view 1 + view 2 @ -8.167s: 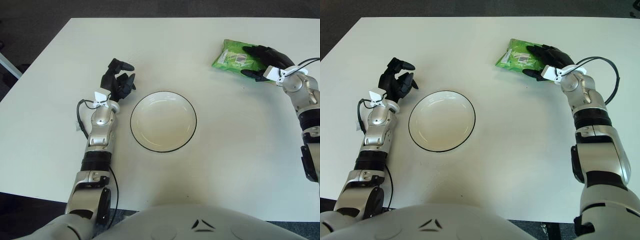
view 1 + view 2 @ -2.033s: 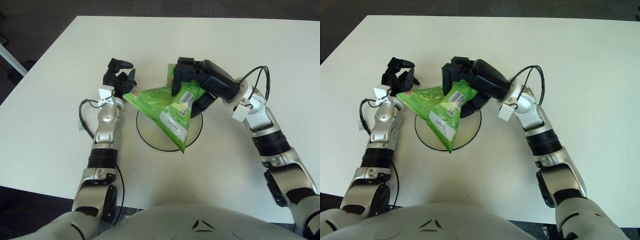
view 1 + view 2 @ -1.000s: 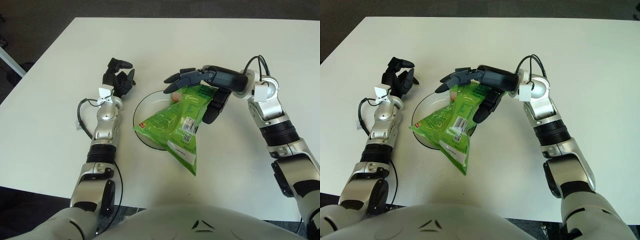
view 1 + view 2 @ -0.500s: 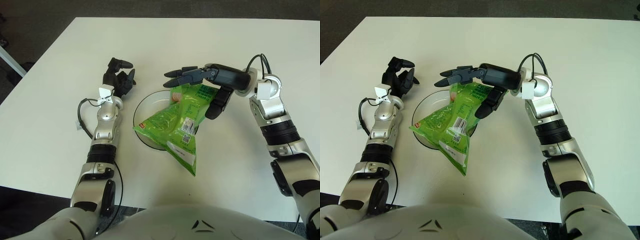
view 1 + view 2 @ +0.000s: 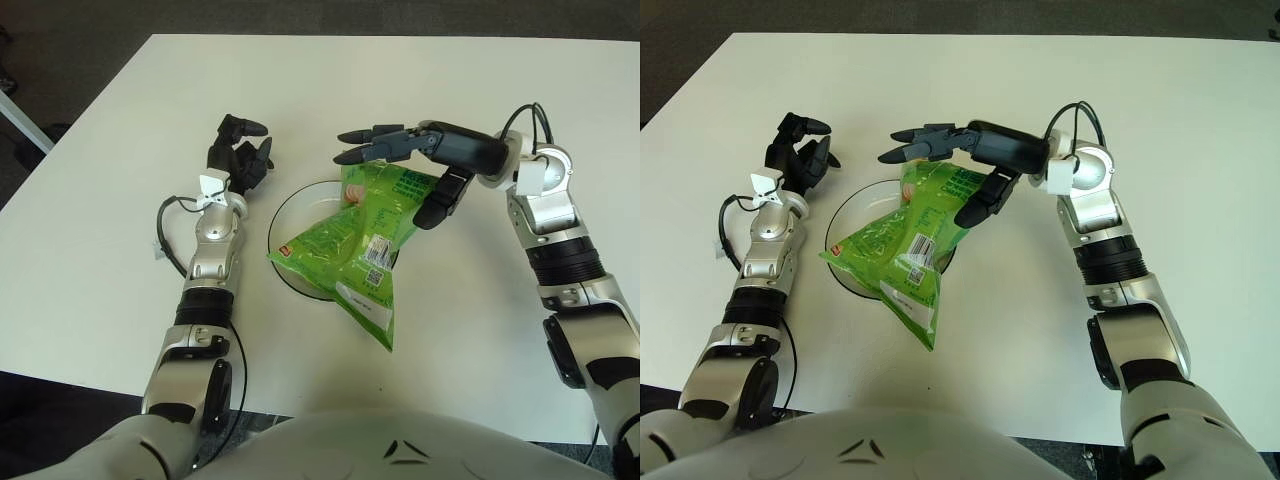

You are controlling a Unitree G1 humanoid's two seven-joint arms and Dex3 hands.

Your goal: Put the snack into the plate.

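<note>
1. Snack [image 5: 355, 247]: green packet, lay across the plate [image 5: 283, 215] near the middle of the white bench [image 5: 450, 80]; its lower end overhung the plate's rim toward the bench's near edge and reached the bench top.
2. Right hand [image 5: 420, 160]: hovered just above the packet's far end, fingers [image 5: 365, 135] spread wide, holding nothing; contact with the packet could not be told.
3. Left hand [image 5: 238, 158]: showed beside the plate on its left, fingers loosely curled, empty, idle.
4. Step judged: release, with placement nearly complete.
5. Next move judged: lift the right hand clear without dragging the packet; possibly nudge the overhanging end inward.
</note>
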